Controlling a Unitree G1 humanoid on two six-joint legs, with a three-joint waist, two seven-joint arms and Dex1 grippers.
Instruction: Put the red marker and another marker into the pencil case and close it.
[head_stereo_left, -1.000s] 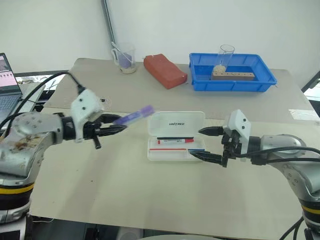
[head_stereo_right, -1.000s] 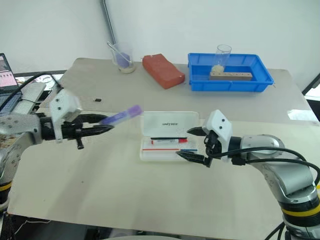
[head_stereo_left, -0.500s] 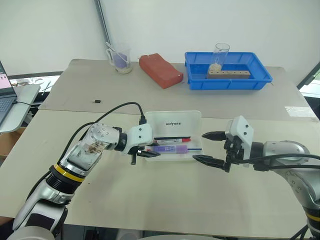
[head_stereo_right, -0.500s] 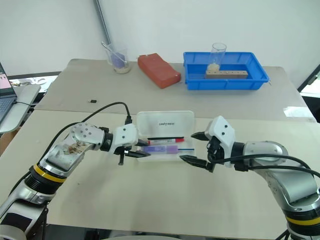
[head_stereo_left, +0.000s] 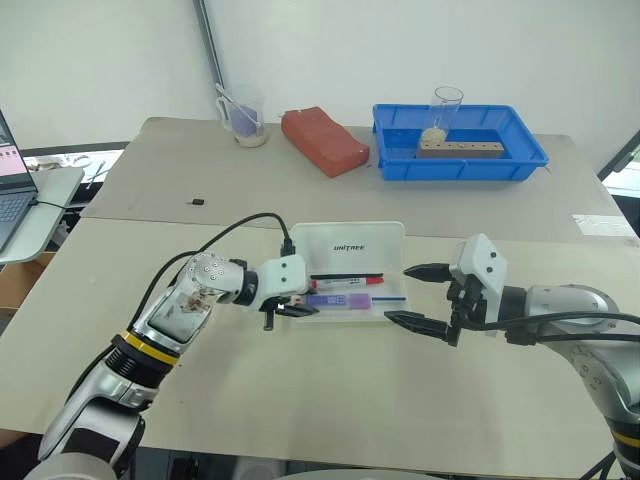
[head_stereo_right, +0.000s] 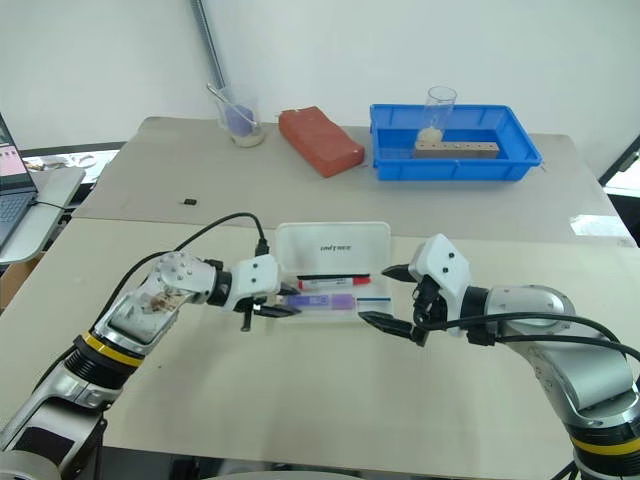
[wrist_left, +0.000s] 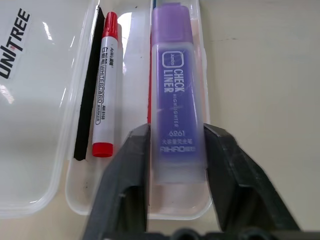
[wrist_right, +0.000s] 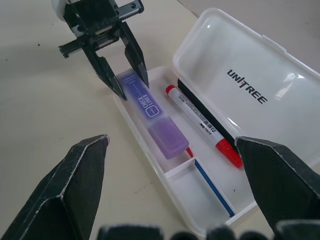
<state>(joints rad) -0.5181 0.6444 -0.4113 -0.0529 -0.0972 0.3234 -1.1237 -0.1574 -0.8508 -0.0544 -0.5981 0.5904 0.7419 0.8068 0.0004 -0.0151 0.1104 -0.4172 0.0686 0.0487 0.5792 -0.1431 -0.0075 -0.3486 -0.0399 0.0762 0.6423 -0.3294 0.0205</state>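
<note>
At the left end of the open pencil case (head_stereo_left: 345, 300), the left gripper (wrist_left: 175, 150) brackets the purple highlighter (wrist_left: 177, 112), jaws partly open; grip uncertain. The red marker (wrist_left: 106, 85) lies just beside it. It should release fully and withdraw straight. Rightward, the right gripper (head_stereo_left: 418, 295) waits wide open, empty, near the lid.

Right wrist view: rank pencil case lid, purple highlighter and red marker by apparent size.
1. Pencil case lid, clearly largest.
2. Purple highlighter and red marker: highlighter thicker, marker longer and slimmer, so I won't rank them.
</note>
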